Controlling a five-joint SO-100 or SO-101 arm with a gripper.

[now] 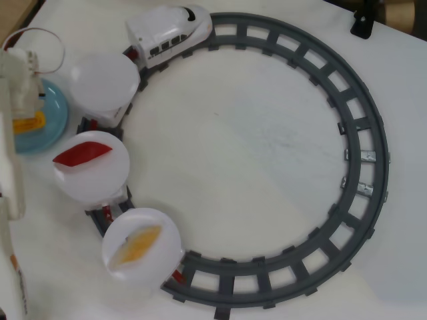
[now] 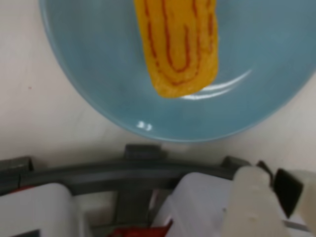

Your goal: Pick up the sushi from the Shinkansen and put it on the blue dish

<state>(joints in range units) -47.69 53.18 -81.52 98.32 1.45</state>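
The sushi [image 2: 180,44], bright orange-yellow with ridged lines, lies on the blue dish [image 2: 89,74]. It fills the top middle of the wrist view. In the overhead view the blue dish [image 1: 59,110] is at the far left with the sushi [image 1: 30,124] on it, half hidden under my arm. My gripper [image 1: 27,93] hangs over the dish, apart from the sushi. Both pale fingers show at the wrist view's lower right, and the jaws look nearly shut. The Shinkansen [image 1: 170,32] stands on the track at the top left, with three white-plate cars behind it.
The first white plate [image 1: 103,80] is bare. The second [image 1: 100,183] holds a red pointed piece [image 1: 81,155]. The third [image 1: 150,273] holds a paler orange piece [image 1: 137,245]. The grey ring track [image 1: 363,133] circles the table and runs close beside the dish [image 2: 123,173].
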